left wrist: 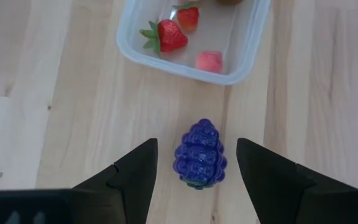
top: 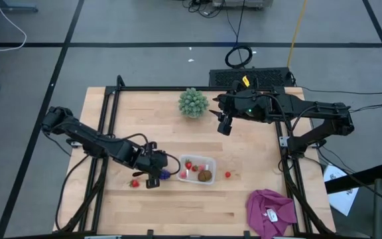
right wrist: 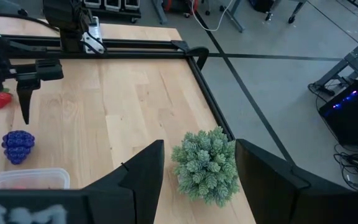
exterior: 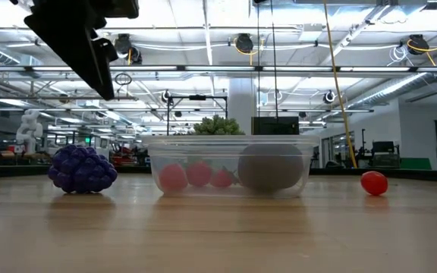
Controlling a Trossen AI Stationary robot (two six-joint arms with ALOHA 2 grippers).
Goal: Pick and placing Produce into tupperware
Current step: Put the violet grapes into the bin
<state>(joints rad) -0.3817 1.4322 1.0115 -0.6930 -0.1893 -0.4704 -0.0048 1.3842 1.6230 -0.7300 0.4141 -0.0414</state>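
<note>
The left gripper (left wrist: 196, 165) is held open above the purple grape cluster (left wrist: 200, 154), just beside the tupperware (left wrist: 244, 59); the right gripper (right wrist: 199, 165) is held open, pointing toward the green spiky ball (right wrist: 205, 164).

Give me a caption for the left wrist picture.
Open fingers straddle a purple grape cluster lying on the wood beside the clear plastic container.

Grey floor (top: 144, 23) with dark tape lines (top: 178, 45) and loose cables (top: 239, 56). Large open hall; ceiling trusses (exterior: 279, 70) and hanging lights (exterior: 243, 42) overhead.
</note>
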